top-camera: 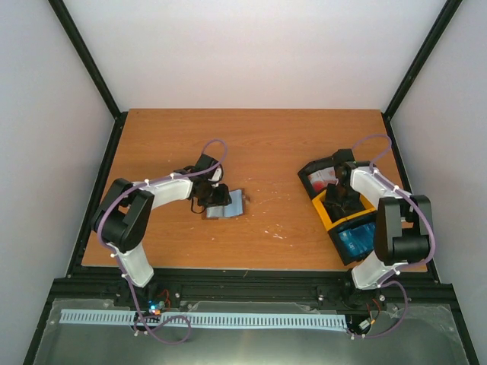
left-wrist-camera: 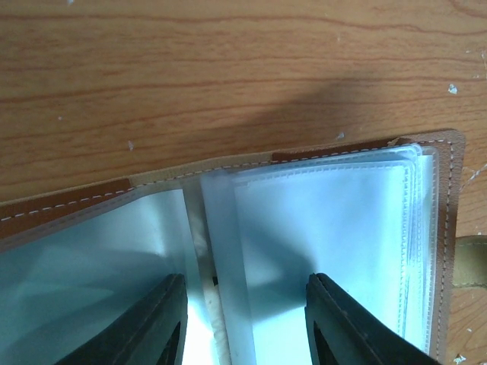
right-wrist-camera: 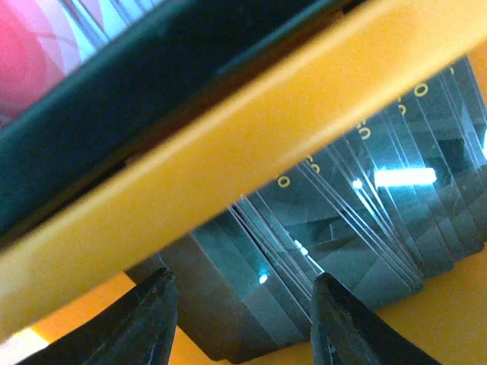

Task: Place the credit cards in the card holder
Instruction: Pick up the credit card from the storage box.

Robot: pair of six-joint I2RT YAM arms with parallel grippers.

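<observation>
I judge nothing done so far: the card holder lies open on the tabletop, its sleeves showing no cards, under my left end effector, which stands apart. My right end effector straddles dark credit cards in the yellow tray; whether it grips one, I cannot tell.

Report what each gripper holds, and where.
Left gripper straddles the inner fold of the open card holder; right gripper straddles the dark cards in the yellow tray. The left holds nothing; a grip on the cards cannot be told.
</observation>
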